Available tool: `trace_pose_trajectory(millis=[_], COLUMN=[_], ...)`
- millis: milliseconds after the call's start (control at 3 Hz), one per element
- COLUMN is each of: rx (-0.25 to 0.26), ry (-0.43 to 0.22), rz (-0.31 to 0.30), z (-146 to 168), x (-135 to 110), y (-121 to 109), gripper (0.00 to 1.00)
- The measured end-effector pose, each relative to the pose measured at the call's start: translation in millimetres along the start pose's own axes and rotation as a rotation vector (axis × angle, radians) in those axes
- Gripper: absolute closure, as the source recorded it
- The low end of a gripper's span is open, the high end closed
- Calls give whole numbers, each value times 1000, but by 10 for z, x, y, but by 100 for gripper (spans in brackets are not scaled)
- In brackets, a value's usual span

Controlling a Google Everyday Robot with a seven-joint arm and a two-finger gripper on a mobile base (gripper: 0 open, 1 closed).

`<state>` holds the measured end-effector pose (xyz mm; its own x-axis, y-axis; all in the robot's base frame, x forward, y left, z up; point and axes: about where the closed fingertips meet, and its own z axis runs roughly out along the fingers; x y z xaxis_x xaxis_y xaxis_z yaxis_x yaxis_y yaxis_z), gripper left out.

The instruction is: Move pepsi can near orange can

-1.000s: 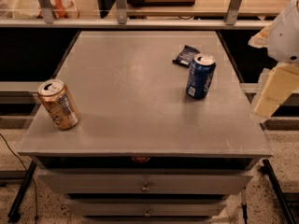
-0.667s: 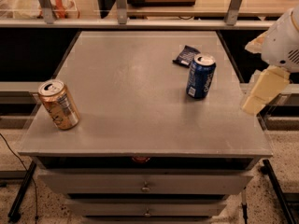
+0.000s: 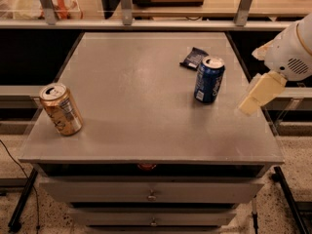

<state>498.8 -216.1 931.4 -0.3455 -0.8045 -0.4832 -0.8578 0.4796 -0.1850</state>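
Observation:
The pepsi can point(image 3: 209, 79) is dark blue with a silver top and stands upright on the right half of the grey table point(image 3: 136, 101). The orange can point(image 3: 61, 109) is orange-tan and stands, tilted slightly, near the table's front left corner, far from the blue can. My gripper point(image 3: 249, 105) is cream-coloured and hangs from the white arm point(image 3: 292, 52) at the table's right edge. It is a short way to the right of the pepsi can, apart from it, and holds nothing.
A flat dark snack packet point(image 3: 194, 58) lies just behind the pepsi can. Drawers point(image 3: 151, 193) sit under the tabletop. A shelf with rails point(image 3: 146, 9) runs along the back. Floor shows on both sides.
My gripper has moved left and slightly down, from beyond the table's right edge toward the pepsi can. The cans and the packet have not moved.

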Motion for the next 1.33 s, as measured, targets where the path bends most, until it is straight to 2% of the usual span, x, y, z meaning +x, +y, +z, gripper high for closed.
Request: trace_pose_trajectory(millis=[333, 1333], rx=[8, 75], ry=[-36, -297], rz=[33, 173], z=[115, 617], x=[-77, -442], y=[2, -285], gripper=[0, 0])
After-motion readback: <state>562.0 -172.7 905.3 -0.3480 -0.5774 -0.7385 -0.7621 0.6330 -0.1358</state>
